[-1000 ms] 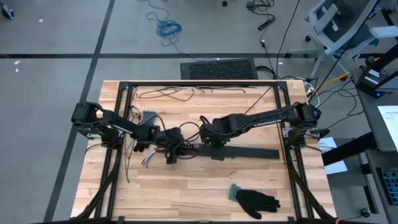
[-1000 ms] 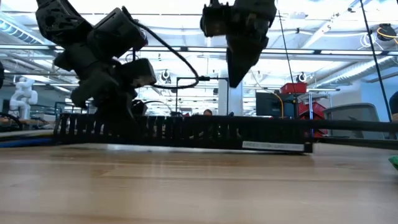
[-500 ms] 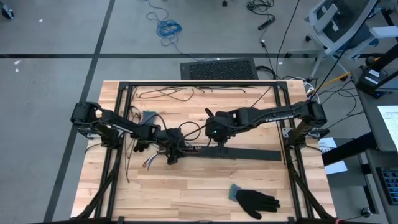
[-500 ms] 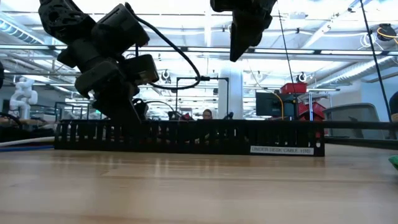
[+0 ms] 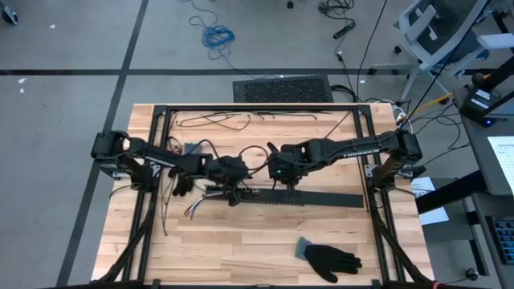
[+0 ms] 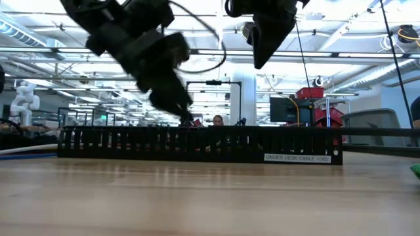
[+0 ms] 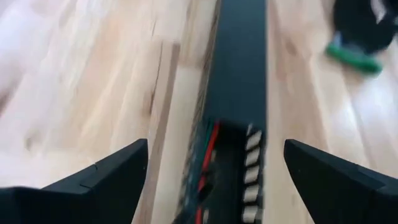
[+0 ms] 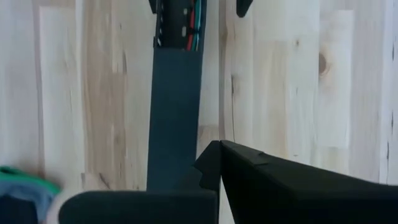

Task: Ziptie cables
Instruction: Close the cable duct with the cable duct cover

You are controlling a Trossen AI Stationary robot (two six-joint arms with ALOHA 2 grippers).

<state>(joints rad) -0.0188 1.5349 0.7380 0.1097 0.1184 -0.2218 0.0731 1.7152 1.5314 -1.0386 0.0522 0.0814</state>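
Left gripper (image 5: 233, 191) has shifted along toward the right arm since a second ago, fingers (image 7: 106, 174) now spread wide over the black slotted strip (image 5: 309, 197). The cables (image 7: 208, 155) lie in the strip between those fingers, apparently unheld. Right gripper (image 5: 287, 181) hovers above the strip just beside it, pressed together.

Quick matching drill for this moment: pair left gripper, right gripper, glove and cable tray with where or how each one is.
Things:
1. left gripper
2. right gripper
3. glove
4. cable tray

States:
A. shut, raised over the tray's middle
B. lying near the table's front edge
C. open, at the tray's left end
D. long black strip across the table's middle

Pairs: 1-C, 2-A, 3-B, 4-D
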